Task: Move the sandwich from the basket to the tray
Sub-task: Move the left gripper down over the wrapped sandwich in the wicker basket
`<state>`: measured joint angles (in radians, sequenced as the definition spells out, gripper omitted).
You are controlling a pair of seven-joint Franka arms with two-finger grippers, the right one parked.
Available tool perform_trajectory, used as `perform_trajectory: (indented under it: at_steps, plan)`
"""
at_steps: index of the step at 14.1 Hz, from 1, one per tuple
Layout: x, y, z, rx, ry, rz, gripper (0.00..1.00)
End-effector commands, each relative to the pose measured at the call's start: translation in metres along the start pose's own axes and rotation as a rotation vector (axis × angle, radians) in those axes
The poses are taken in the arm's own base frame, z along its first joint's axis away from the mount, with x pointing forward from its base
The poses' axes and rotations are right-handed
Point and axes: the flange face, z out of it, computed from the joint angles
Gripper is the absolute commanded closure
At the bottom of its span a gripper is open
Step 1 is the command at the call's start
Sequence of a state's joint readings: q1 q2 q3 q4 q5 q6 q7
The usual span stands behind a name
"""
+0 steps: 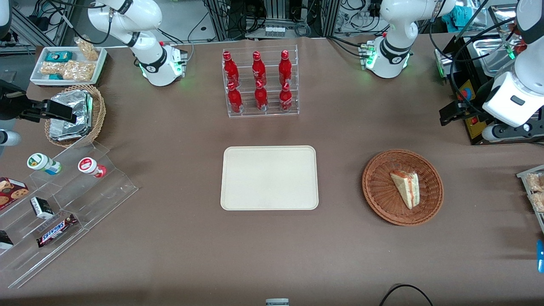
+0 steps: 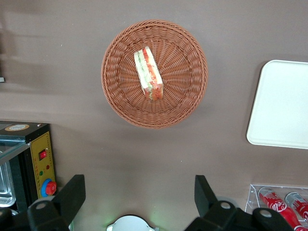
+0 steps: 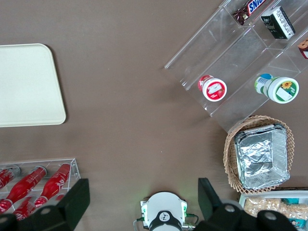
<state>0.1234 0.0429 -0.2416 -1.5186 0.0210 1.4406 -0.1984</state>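
The small triangular white-bread sandwich [image 1: 406,188] lies in the wide reddish-brown wicker basket [image 1: 378,199], so the reach has not yet begun. The left arm's pincer [image 2: 139,202] hangs empty, fingers apart, seemingly well above the brown tabletop [image 1: 170,238]. Next: descend over the wedge, clamp, carry it to the bare cream-beige rectangular tray [image 1: 269,177].

Left arm raised at its end of the table, tool [image 2: 137,199] pointing down, fingers spread wide, holding nothing

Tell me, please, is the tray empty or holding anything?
Empty: the tray is bare; the sandwich lies in the basket; the open gripper is raised, apart from it.
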Motion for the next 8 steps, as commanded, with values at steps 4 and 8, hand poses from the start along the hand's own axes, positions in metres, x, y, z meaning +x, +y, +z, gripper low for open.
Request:
perform_trajectory:
  at_steps: [4,8]
  plan:
    - [0.001,0.0,-0.004,-0.007,0.017,0.008,0.0]
    - [0.02,-0.015,0.026,-0.007,-0.042,-0.016,0.0]
